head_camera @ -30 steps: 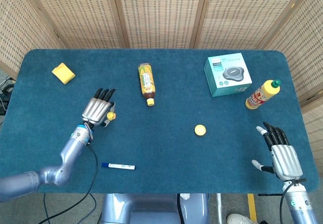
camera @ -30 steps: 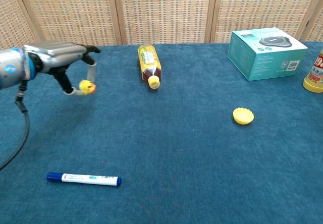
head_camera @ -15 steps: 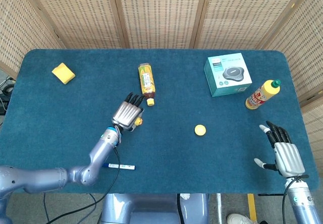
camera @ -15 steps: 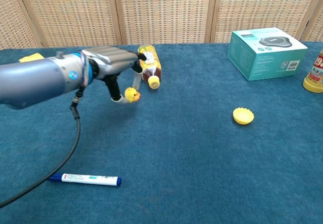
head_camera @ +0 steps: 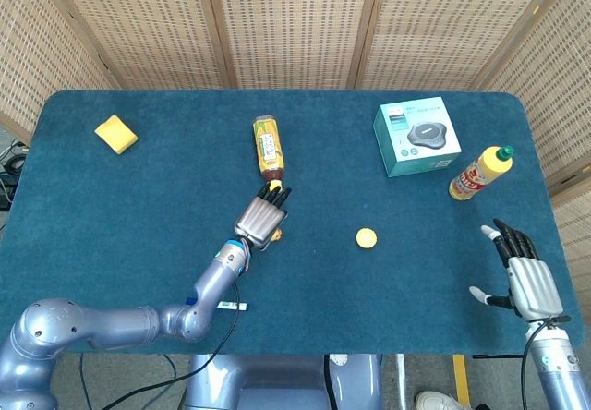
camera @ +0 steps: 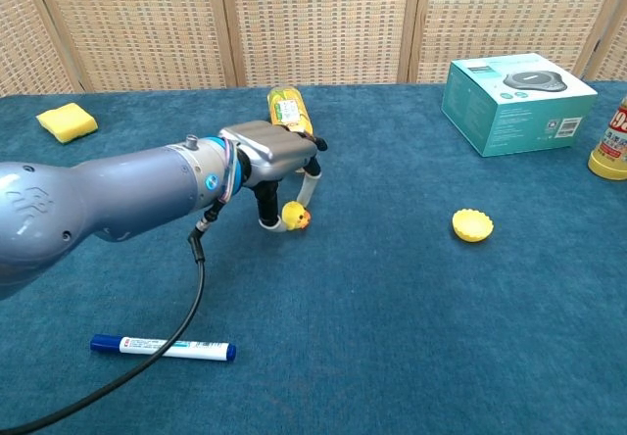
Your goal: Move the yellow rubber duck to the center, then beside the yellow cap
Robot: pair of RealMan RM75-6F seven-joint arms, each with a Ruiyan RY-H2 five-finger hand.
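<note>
My left hand (head_camera: 261, 215) (camera: 276, 164) hovers near the table's middle, just in front of the lying tea bottle, and pinches the yellow rubber duck (camera: 294, 217) between thumb and finger. In the head view the hand covers most of the duck. The yellow cap (head_camera: 367, 237) (camera: 472, 224) lies on the blue cloth to the right of the hand, a good gap away. My right hand (head_camera: 524, 276) hangs open over the table's front right corner, holding nothing; the chest view does not show it.
A tea bottle (head_camera: 268, 150) (camera: 287, 120) lies on its side behind the left hand. A teal box (head_camera: 417, 136) (camera: 516, 100) and a yellow squeeze bottle (head_camera: 479, 174) stand back right. A yellow sponge (head_camera: 115, 134) lies back left, a blue marker (camera: 163, 347) near the front.
My left hand has carried the duck rightward from the table's left side to near its middle. The right hand has drifted slightly to the right and back.
</note>
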